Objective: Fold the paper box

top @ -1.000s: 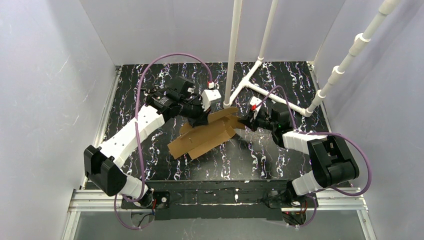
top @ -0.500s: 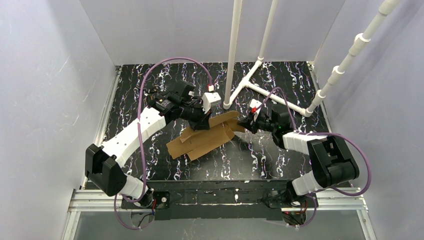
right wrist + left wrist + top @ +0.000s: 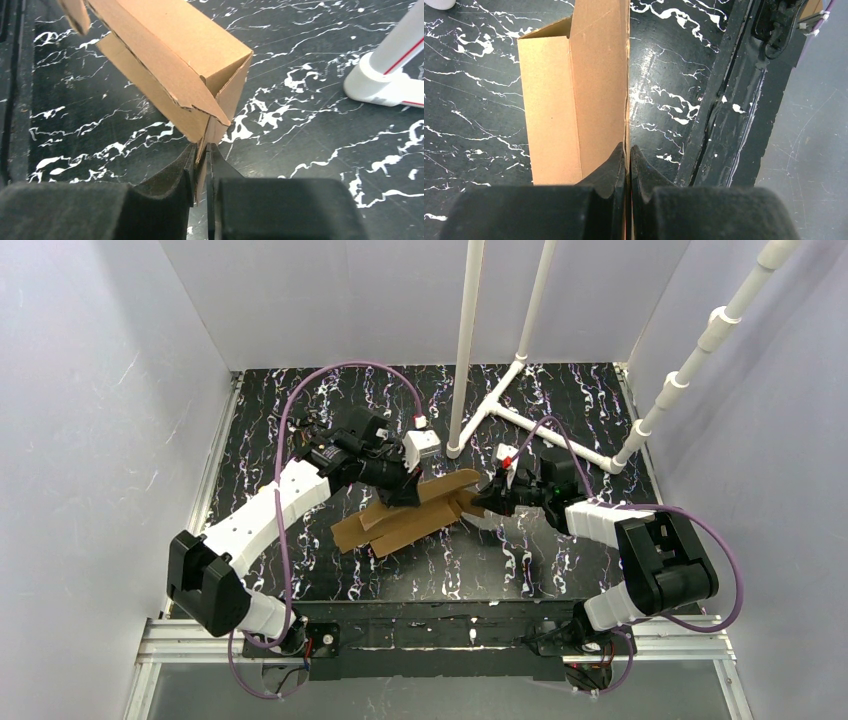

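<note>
The paper box (image 3: 400, 520) is a brown cardboard sheet, partly folded into a long sleeve, held slanted over the black marbled table. My left gripper (image 3: 407, 494) comes in from the far left side and is shut on a thin edge of the paper box (image 3: 574, 90), the fingertips (image 3: 620, 159) pinching it. My right gripper (image 3: 470, 502) is at the sleeve's right end. In the right wrist view an end flap of the paper box (image 3: 170, 45) hangs between the right gripper (image 3: 201, 148) fingers, which stand slightly apart with a narrow gap beside the flap.
A white pipe frame (image 3: 465, 340) stands at the back of the table, one foot (image 3: 375, 82) close behind the box's right end. The table's black front rail (image 3: 734, 100) runs near the left gripper. Grey walls enclose the table.
The box has shifted a little toward the front with both arms. The right gripper's jaws have parted slightly around the flap. The left gripper stays shut on the edge.
</note>
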Tool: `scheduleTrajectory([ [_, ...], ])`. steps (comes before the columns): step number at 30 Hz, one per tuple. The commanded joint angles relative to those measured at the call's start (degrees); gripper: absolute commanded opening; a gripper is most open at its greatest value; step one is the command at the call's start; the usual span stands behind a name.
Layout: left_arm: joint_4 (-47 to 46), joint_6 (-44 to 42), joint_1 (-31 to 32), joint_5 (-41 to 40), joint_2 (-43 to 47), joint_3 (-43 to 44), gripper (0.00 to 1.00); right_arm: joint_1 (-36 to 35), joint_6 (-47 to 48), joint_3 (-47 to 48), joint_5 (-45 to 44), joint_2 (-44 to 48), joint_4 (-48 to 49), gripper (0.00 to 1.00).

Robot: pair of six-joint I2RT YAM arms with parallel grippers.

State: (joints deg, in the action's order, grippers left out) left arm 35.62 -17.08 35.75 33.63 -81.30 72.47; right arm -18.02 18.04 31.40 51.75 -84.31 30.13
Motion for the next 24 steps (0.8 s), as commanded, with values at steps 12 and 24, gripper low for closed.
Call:
scheduleTrajectory([
  [12, -1.7, 0.6, 0.2, 1.7, 3.7, -1.9, 0.00, -0.4, 3.1, 4.7, 7.4, -1.0, -11.5, 0.49],
  [24, -1.8, 0.9, 0.3, 1.3, 4.6, -3.8, 0.00, 0.2, 8.1, 7.9, 12.0, -3.0, -20.9, 0.51],
])
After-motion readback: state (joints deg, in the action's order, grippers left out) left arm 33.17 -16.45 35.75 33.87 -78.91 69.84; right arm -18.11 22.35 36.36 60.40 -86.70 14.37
